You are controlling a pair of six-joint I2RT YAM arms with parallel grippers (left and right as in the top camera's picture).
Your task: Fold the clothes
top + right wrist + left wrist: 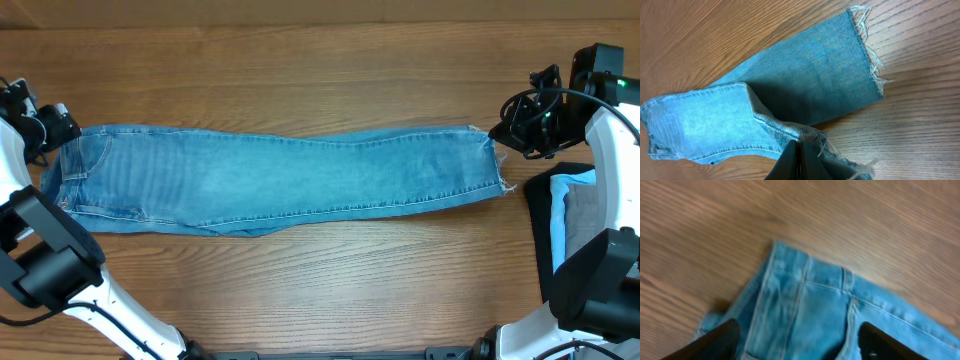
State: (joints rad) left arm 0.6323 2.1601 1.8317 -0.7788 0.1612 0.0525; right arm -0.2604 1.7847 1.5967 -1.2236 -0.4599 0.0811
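- Left claw (799, 330) hangs open over the waistband of the jeans (290, 180), gripping nothing.
- Right claw (799, 161) pinches one frayed hem, raised off the worktop (300, 60), probably for folding over.

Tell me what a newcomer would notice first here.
Light blue jeans lie stretched flat across the wooden table, waist left, frayed hems right. The right gripper is shut on one hem, while the left gripper stands open over the waistband. A garment pile sits at the right edge.
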